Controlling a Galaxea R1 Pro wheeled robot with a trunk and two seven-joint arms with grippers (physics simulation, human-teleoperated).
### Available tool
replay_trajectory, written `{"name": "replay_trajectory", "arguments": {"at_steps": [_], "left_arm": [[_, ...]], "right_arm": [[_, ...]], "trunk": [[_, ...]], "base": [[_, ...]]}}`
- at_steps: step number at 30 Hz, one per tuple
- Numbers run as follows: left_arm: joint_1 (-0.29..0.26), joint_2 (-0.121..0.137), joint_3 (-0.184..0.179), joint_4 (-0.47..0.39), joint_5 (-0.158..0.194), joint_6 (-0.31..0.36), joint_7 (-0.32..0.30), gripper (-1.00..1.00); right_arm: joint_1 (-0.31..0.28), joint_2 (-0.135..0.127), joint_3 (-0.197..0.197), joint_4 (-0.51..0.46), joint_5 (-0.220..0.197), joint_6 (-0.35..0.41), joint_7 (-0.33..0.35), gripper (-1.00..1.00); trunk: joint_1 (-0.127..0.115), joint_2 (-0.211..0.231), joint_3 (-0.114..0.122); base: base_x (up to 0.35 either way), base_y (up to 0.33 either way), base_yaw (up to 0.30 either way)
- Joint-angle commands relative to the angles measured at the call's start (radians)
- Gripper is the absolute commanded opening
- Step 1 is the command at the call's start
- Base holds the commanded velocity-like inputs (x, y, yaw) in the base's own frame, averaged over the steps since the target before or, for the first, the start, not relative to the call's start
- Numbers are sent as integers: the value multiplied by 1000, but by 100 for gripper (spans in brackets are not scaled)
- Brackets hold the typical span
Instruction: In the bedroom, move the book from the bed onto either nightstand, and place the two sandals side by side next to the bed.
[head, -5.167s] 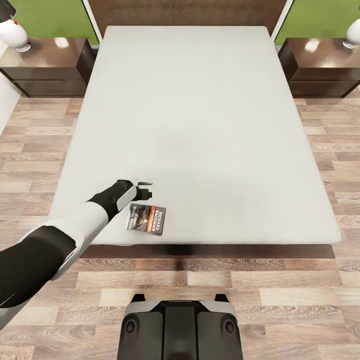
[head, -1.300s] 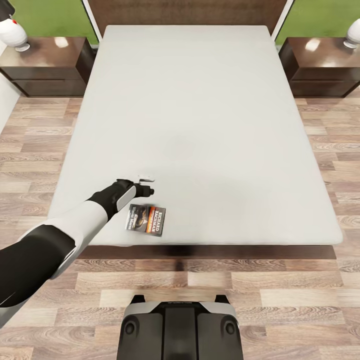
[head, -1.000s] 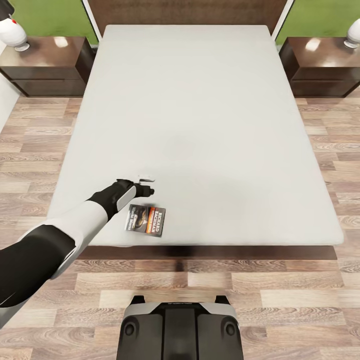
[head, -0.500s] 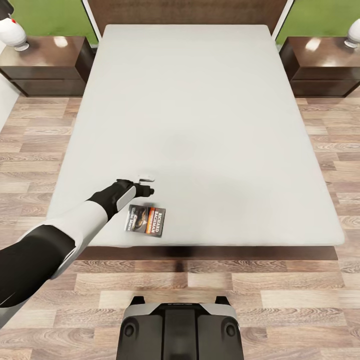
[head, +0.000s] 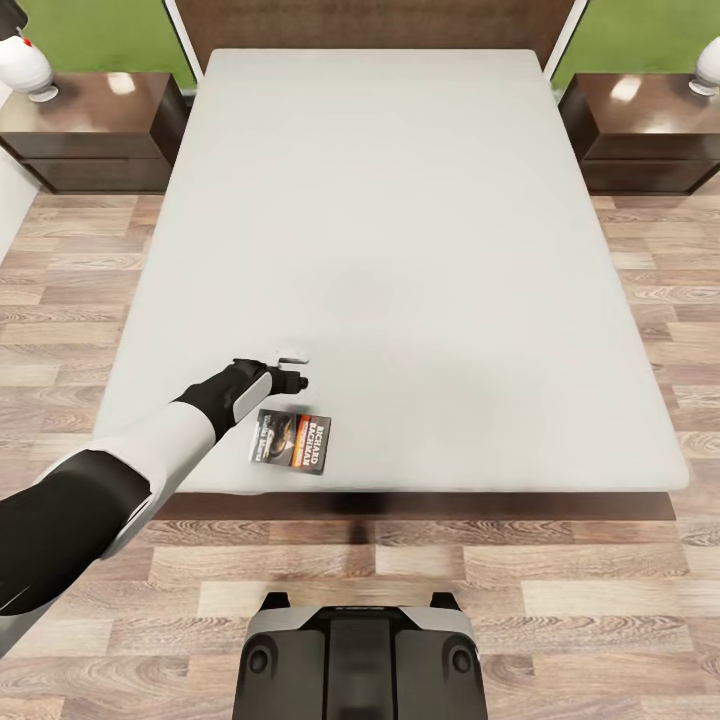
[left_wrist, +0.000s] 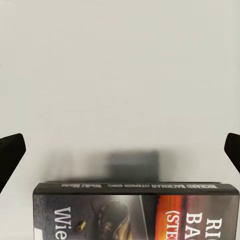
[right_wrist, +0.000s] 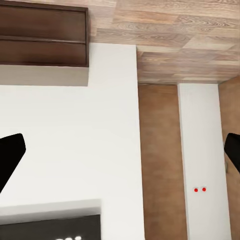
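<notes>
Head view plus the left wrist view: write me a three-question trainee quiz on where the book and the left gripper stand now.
1. True or false: the book lies near the foot edge of the bed.
2. The left gripper is: A) shut on the book, B) open above the mattress beside the book, C) over a nightstand.
3. Fill in: the book's cover carries an ___ band.

Key: 1 true; 2 B; 3 orange.
</notes>
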Motion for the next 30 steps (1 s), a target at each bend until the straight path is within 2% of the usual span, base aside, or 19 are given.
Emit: {"name": "replay_trajectory", "arguments": {"at_steps": [1,15,21,30], "left_arm": [[0,0,-7,-2,11,4,8,100],[0,0,-7,-1,11,-15,9,100],[0,-2,-8,-1,11,-21,9,100],[0,-1,-9,-1,11,-31,9,100]], "right_arm": [[-1,-1,-8,3,10,1,-4,100],[-1,-1,-8,2,14,-2,-3,100],[-1,3,-8,2,14,-2,-3,100],[-1,6,-8,2,13,-2,-4,100]], "trunk": [[0,-1,-1],[0,-1,-1],[23,-43,-20],[23,-43,-20]], "base": [[0,0,0],[0,0,0],[0,0,0],[0,0,0]]}}
